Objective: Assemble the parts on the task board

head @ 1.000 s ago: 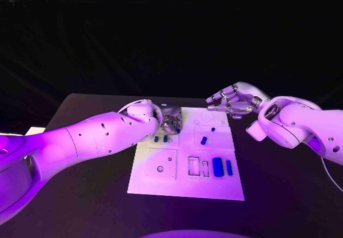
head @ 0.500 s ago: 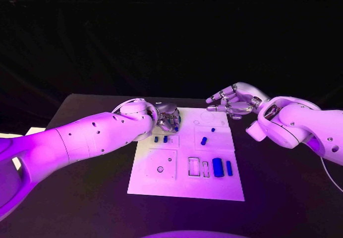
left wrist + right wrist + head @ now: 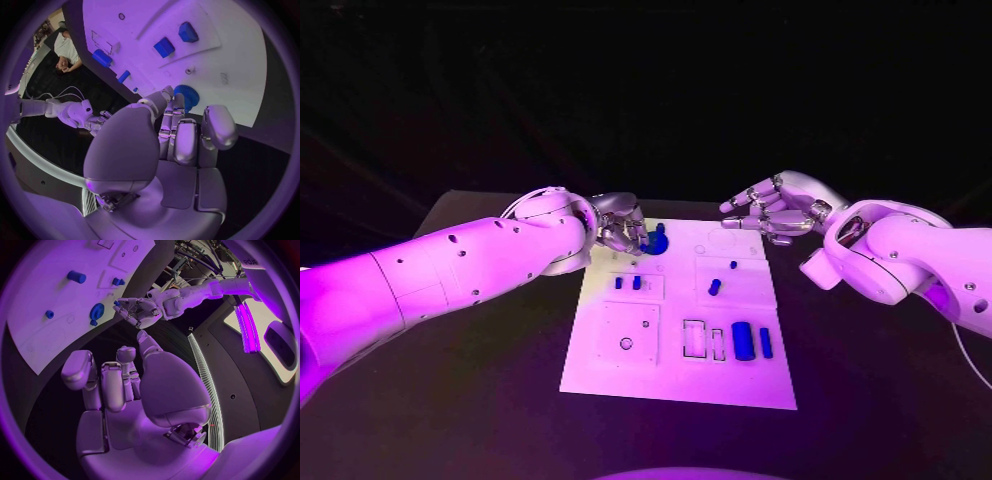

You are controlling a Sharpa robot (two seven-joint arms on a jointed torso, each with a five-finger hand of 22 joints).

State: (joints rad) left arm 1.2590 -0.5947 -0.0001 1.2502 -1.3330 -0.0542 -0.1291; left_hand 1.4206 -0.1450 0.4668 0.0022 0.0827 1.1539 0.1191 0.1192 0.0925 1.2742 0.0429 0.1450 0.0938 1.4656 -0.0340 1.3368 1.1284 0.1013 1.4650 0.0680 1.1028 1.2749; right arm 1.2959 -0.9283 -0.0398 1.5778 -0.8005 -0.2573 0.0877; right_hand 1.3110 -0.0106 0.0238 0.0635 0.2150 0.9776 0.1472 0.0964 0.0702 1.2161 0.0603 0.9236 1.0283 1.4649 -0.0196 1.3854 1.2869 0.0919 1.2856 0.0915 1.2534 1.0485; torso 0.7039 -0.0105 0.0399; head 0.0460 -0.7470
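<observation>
Currently the left hand (image 3: pixel 620 232) grasps a small blue peg between its fingertips, just above the far left corner of the white task board (image 3: pixel 678 375). In the left wrist view a round blue ridged part (image 3: pixel 185 96) lies near the fingertips (image 3: pixel 169 95), on the board (image 3: pixel 237 70). The right hand (image 3: pixel 776 212) hangs over the board's far right corner, fingers half curled and parted, holding nothing.

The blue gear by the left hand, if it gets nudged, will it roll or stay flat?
The blue gear looks like a toothed disc, so on edge it could roll, and laid flat it would likely stay put. It seems small and rigid, probably light. The left hand is at its rim; the teeth may give some grip.
</observation>
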